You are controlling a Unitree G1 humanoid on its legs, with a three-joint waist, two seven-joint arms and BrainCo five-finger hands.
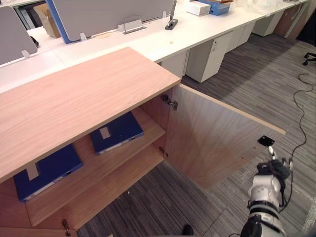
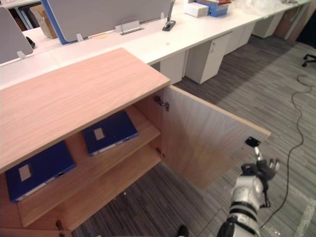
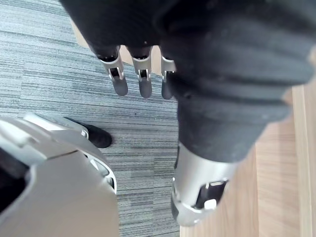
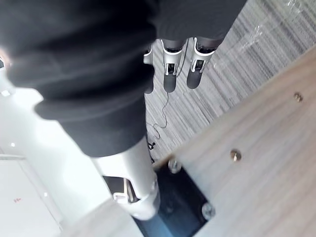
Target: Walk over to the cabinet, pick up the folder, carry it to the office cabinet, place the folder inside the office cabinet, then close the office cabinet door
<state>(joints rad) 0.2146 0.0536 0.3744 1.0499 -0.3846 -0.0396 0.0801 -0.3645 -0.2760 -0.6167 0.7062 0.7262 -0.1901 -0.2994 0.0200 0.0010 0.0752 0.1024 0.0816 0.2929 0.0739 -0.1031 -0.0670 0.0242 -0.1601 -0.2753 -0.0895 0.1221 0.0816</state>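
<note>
The wooden office cabinet [image 1: 74, 98] stands with its right door [image 1: 212, 143] swung wide open. Two blue folders lie flat on its upper shelf, one [image 1: 116, 132] near the hinge side and one [image 1: 47, 170] further left. My right hand [image 1: 272, 172] is at the door's outer edge, just below the black latch plate [image 1: 265, 140]. Its fingers [image 4: 170, 74] are straight and hold nothing, and its thumb lies beside the door's corner. My left hand [image 3: 140, 74] hangs open over the grey carpet next to the cabinet's wood.
White desks [image 1: 163, 42] with grey partitions and drawer pedestals [image 1: 210, 59] run behind the cabinet. Boxes [image 1: 198, 8] and a black stand [image 1: 171, 22] sit on them. A chair base [image 1: 310, 58] shows at the far right. Grey carpet [image 1: 256, 84] spreads to the right.
</note>
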